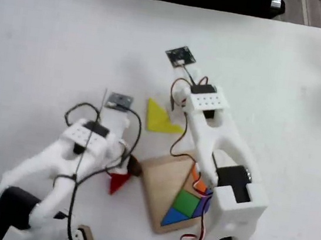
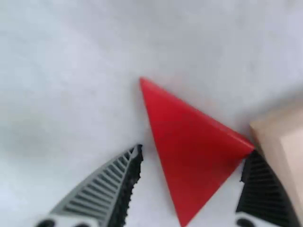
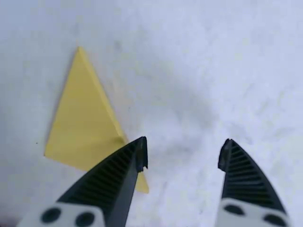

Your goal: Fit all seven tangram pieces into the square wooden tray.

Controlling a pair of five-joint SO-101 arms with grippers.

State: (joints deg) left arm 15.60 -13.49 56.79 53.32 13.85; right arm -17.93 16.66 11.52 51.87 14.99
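On the left of the white table, the left gripper is spread wide around the red triangle, just beside the wooden tray. The tray holds some coloured pieces. Farther right, the right gripper is wide apart too, one finger over the yellow triangle.

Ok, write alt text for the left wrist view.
A red triangle lies flat on the white table between the fingers of the open left pincer. A corner of the wooden tray sits beside it.
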